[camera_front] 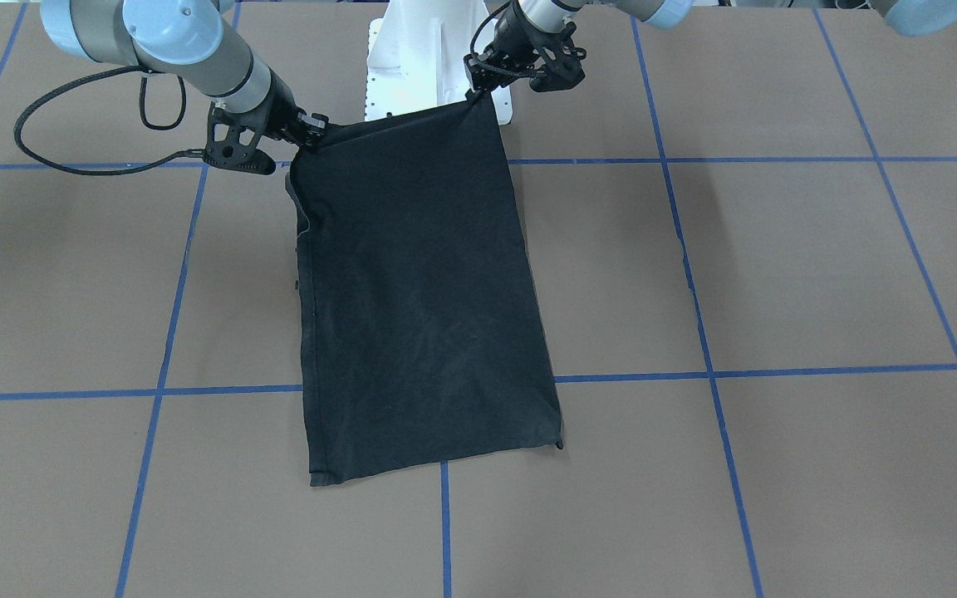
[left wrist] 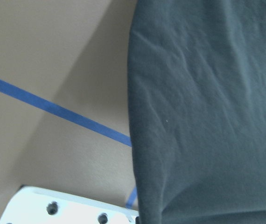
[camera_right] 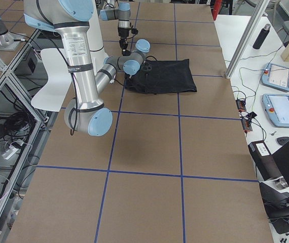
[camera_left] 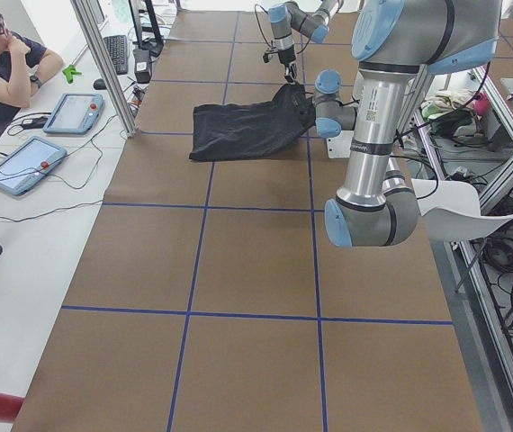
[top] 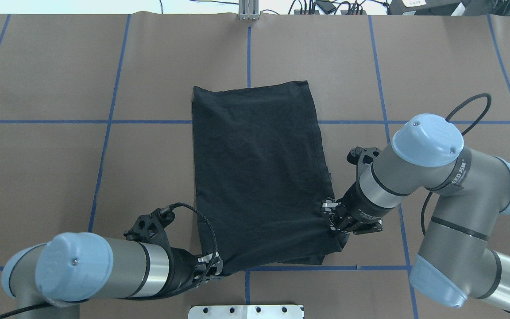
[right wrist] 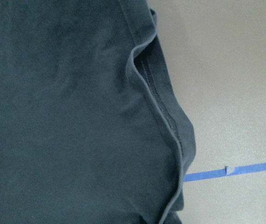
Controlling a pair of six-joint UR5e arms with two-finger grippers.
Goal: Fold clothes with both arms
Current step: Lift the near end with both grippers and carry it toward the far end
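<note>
1. Left arm (top: 117,270): silver-grey tubes, round light blue caps (top: 73,265).
2. Right arm (top: 414,181), other side of the white base (top: 246,311): same, with white letters (top: 458,172).
3. Black cable (top: 480,94) loops on each.

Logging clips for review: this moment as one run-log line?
step: mid-fold | shirt: narrow rectangle, plain side up | left gripper: shut on near corner | right gripper: shut on other near corner | near edge raised, far edge on table
</note>
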